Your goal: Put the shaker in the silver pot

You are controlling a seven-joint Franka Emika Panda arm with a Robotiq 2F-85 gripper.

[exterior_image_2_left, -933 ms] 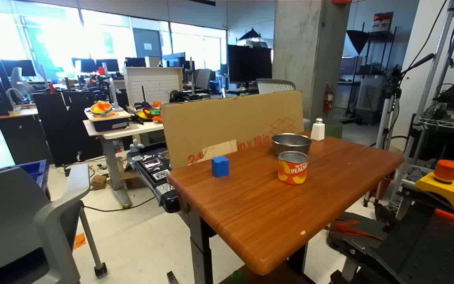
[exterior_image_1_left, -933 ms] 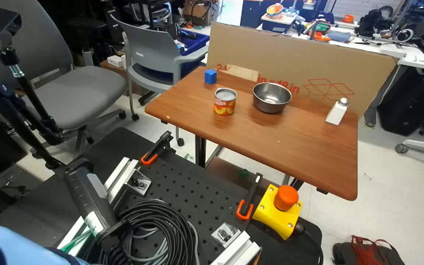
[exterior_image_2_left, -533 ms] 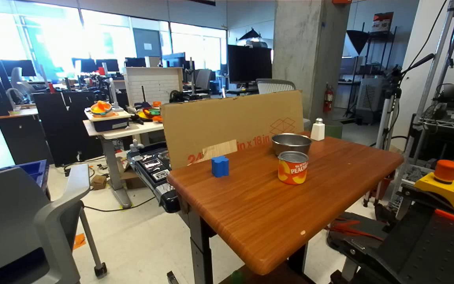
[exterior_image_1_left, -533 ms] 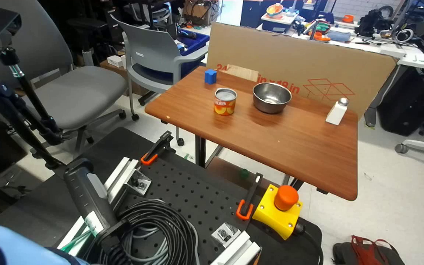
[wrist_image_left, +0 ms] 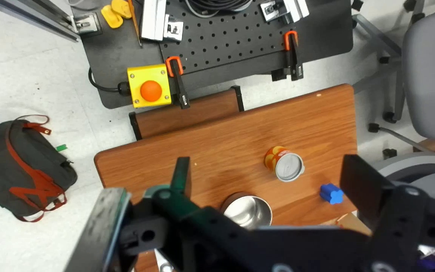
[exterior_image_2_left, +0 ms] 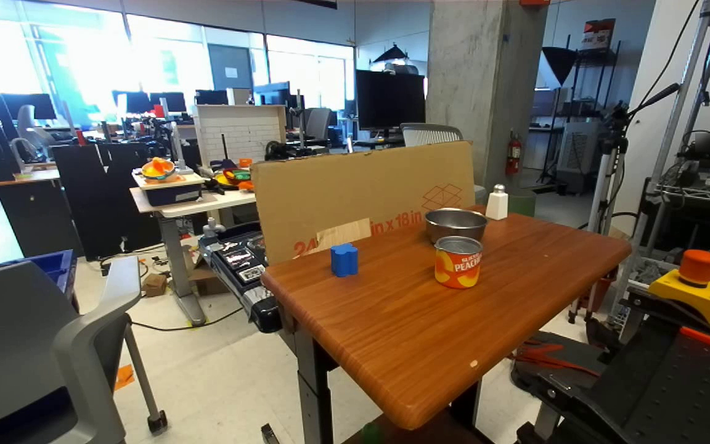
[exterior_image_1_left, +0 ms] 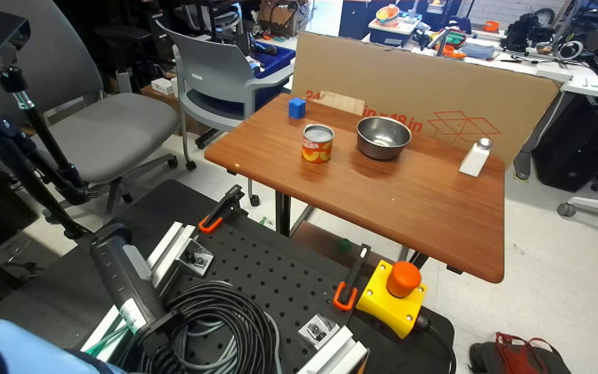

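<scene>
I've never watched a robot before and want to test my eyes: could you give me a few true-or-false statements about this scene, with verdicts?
1. The slim white shaker with a silvery top stands apart from the shallow round grey metal pot. True.
2. The pot is upside down. False: its open side faces up.
3. The robot's black two-fingered hand is open. True.
4. The hand is gripping the shaker. False: the shaker stands on the brown wooden table.
5. The orange can with a peach label stands upright. True.

shaker (exterior_image_1_left: 473, 161): upright on table (exterior_image_1_left: 408, 208) | silver pot (exterior_image_1_left: 383, 140): between shaker and can (exterior_image_1_left: 317, 145)
</scene>
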